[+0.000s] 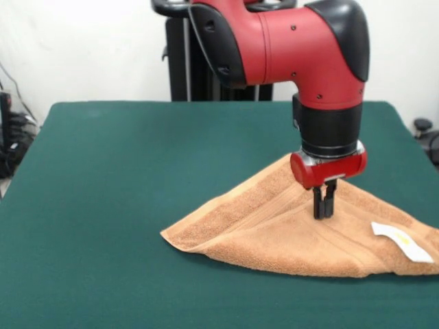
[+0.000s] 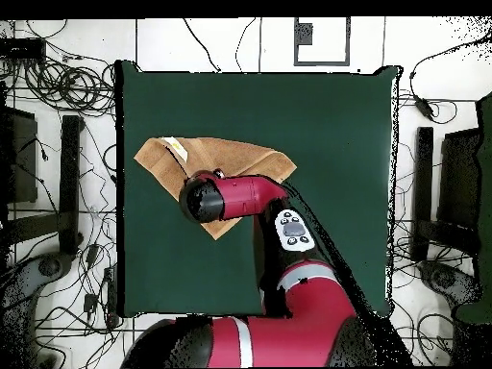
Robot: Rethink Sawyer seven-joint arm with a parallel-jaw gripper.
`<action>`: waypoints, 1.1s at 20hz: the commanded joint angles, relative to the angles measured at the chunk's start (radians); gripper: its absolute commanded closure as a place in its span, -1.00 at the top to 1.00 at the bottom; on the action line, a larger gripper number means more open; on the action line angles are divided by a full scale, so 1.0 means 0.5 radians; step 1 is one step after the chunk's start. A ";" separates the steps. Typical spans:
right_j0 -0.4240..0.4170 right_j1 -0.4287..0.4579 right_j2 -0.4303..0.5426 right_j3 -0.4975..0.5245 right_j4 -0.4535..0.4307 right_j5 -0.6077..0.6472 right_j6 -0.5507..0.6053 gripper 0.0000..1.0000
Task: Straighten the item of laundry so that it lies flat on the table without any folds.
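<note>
The item of laundry, an orange-tan towel [image 1: 260, 229], lies folded in a rough triangle on the right of the dark green table [image 1: 137, 171]. Its white tag [image 1: 401, 241] shows near the right end. My gripper [image 1: 324, 214] comes straight down onto the towel's middle, with its black fingers [image 1: 318, 200] close together and their tips pinching the cloth. In the overhead view the towel [image 2: 240, 154] lies at the table's [image 2: 336, 144] left part with the tag [image 2: 176, 147] at its top edge. The arm's wrist [image 2: 207, 197] hides the gripper there.
The towel's right end reaches close to the table's edge [image 1: 433, 226]. The robot's black pedestal [image 1: 199, 75] stands behind the table. Cables and equipment [image 2: 67, 86] lie on the floor around the table.
</note>
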 commanded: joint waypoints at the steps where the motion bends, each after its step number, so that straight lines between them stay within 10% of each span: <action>1: 0.082 0.096 0.105 0.009 0.033 0.257 0.153 -1.00; 10: 0.111 0.100 0.078 -0.022 0.035 0.321 0.159 -1.00; 11: 0.095 0.102 0.098 -0.010 0.033 0.298 0.153 1.00; 22: 0.111 0.128 0.060 -0.021 0.066 0.268 0.224 1.00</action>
